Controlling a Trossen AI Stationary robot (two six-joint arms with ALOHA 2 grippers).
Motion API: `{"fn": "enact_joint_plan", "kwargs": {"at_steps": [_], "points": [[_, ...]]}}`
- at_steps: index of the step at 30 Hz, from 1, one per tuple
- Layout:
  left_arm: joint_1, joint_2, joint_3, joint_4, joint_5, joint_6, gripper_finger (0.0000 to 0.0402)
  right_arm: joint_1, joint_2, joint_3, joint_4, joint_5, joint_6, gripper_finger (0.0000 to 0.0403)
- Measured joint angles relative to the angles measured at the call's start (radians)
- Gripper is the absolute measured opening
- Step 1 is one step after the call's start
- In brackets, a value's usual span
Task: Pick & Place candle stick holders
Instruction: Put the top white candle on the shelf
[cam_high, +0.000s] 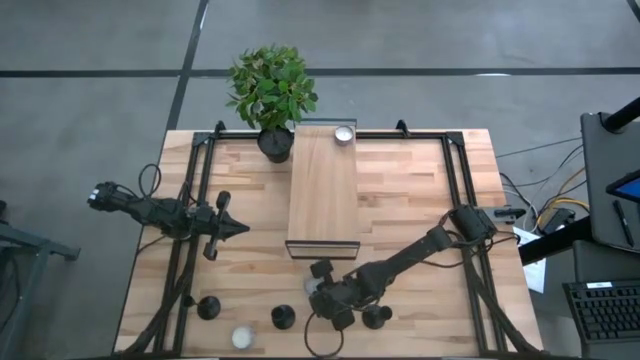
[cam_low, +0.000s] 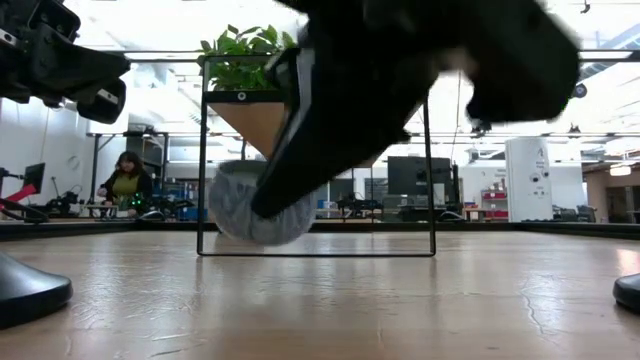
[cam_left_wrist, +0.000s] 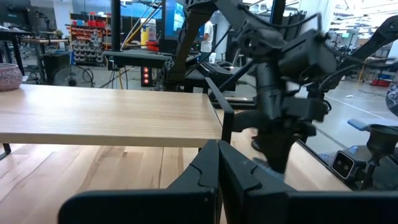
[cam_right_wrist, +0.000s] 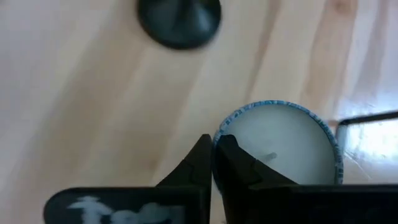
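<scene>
Three black candle stick holders stand on their round bases near the table's near edge. My right gripper is between the last two, shut on a white-and-silver tealight, which also shows in the low view. One holder shows beyond the tealight. My left gripper is shut and empty, above the table's left middle. My right gripper pinches the tealight's rim between its two fingers, at one spot on its edge. The fingers slant down from the table's right side. The tealight is tilted and seems to hang clear of the table below the fingers.
A wooden riser on a black frame stands in the table's middle, with a tealight at its far end. A potted green plant stands at the far edge. Another tealight lies near the near edge. A person sits in the room behind.
</scene>
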Motion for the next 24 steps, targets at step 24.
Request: {"fn": "enact_joint_plan", "kwargs": {"at_steps": [24], "points": [[0.000,0.000,0.000,0.000,0.000,0.000,0.0000,-0.096,-0.010,0.778,-0.740,-0.183,-0.103,0.0008]]}}
